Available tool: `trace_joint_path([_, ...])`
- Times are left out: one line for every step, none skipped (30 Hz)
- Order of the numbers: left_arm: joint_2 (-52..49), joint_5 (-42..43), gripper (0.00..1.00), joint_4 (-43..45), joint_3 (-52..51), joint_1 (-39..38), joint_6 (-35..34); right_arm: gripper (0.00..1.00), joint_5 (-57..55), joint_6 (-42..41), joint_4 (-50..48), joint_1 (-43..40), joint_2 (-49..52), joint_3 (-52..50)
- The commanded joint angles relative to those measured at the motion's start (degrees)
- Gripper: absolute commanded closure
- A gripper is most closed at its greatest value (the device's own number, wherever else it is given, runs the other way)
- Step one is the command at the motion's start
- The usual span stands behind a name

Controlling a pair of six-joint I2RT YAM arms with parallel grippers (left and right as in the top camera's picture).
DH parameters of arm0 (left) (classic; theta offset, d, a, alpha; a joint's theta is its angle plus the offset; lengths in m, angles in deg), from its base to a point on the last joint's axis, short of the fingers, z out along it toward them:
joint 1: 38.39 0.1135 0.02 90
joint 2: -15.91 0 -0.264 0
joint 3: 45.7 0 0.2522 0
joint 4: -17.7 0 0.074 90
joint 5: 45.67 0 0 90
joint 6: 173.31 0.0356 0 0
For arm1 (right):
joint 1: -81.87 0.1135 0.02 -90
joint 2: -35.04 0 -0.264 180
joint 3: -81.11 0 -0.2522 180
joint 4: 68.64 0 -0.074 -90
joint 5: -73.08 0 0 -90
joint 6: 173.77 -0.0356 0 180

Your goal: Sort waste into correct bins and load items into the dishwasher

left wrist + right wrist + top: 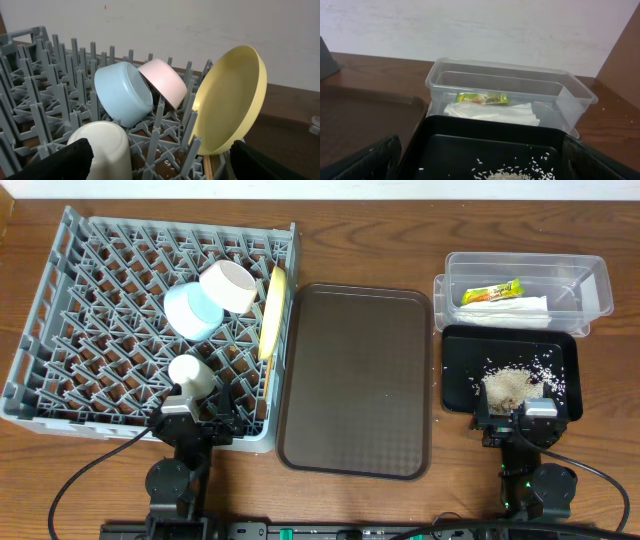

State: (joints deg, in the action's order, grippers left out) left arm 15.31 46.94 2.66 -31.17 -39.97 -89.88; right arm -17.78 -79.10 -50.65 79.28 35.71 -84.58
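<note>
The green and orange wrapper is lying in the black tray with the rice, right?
No. The wrapper lies in the clear tub, by the white napkin, as the right wrist view shows. Only the rice is in the black tray.

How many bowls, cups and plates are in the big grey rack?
Bowls: 2 (blue bowl, pale bowl)
Cups: 1 (white cup)
Plates: 1 (yellow plate)
Total: 4
</note>
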Motion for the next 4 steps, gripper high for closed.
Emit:
trace_joint_path([0.37,-1.79,0.09,-2.75,-0.55,0.33,0.33,0.01,0.28,0.55,0.04,-0.48,-0.35,-0.26])
trace_joint_path([0.37,-1.81,0.09,-2.75,-0.55,0.33,0.33,0.01,0.28,0.55,0.04,-0.48,-0.35,-0.26])
trace_joint_path([0.37,-1.79,0.10,-2.75,-0.55,0.33,0.35,0.01,0.28,0.55,0.04,-0.48,-0.35,-0.26])
trace_joint_path([0.37,-1.81,0.09,-2.75,-0.55,0.33,0.33,0.01,0.28,0.55,0.04,-0.48,-0.35,-0.26])
